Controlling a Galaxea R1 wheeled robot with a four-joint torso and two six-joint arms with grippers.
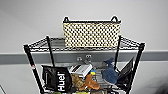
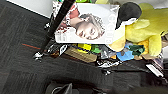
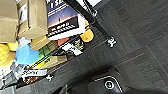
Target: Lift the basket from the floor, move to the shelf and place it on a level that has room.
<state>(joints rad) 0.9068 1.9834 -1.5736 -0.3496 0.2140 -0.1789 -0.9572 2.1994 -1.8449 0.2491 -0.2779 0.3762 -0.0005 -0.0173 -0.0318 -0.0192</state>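
The basket [image 1: 91, 33] sits upright on the level [image 1: 56, 45], the top wire tier of the shelf [image 1: 31, 63], in the upper middle of the head view against a pale wall. On the tier below, at lower centre, lie a black Huel bag [image 1: 56, 80], a book [image 1: 80, 69] and a blue cloth [image 1: 109, 73]. Both wrist views look down at the floor [image 3: 147, 37] beside the shelf's cluttered lower tier, where a yellow plush toy [image 2: 145, 30] and a magazine [image 2: 87, 23] rest; whether either arm's fingers are apart or together cannot be told.
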